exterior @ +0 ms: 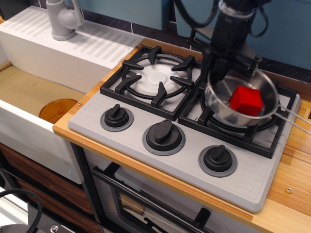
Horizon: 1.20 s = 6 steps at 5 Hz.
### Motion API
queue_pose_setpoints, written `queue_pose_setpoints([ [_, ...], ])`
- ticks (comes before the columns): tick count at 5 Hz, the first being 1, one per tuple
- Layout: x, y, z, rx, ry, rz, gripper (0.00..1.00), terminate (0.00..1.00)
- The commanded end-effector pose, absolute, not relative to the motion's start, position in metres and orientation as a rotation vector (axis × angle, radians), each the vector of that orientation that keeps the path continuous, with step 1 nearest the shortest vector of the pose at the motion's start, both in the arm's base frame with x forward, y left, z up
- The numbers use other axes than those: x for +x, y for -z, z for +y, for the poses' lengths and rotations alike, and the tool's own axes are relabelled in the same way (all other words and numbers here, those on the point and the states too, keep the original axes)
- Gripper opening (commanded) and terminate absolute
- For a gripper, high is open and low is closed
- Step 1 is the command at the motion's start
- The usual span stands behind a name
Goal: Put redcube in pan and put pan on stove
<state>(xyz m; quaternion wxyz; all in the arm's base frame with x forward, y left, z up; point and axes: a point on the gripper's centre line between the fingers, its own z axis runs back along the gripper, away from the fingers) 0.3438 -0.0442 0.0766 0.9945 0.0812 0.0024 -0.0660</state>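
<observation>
A wooden bench [291,189] carries a light grey two-burner stove [146,162], with a white sink unit [29,141] sunk beside it at the left, an orange disc [57,109] lying on the sink's floor and a grey tap [63,19] standing on the ribbed drainer behind. The left burner's black grate [154,80] stands bare around its white disc, while three black knobs [164,136] line the stove's front edge. Over the right burner grate [238,128] the black robot arm [233,29] reaches down from above, its pincer [221,65] set at the far left rim of the pan [241,99]; the pincer looks clamped on that rim, though the fingertips are partly hidden by the steel wall. The shiny pan sits tilted, its near right side lower, and whether its base touches the grate cannot be told. Its thin wire handle [294,116] runs out to the right over the bench. Inside the pan, toward the right, lies the redcube [246,100], leaning with the tilt against the pan's floor.
</observation>
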Motion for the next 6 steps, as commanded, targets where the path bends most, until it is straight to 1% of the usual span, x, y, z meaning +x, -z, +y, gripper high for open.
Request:
queue_pose_setpoints([
  [1,0.358,-0.141,-0.03,0.182,0.171,-0.077,0.0,0.0],
  [2,0.36,-0.153,-0.011,0.209,0.196,-0.065,0.0,0.0],
  [4,0.362,-0.165,0.026,0.212,0.228,-0.046,0.0,0.0],
  [6,0.366,-0.163,0.057,0.22,0.254,-0.058,0.0,0.0],
])
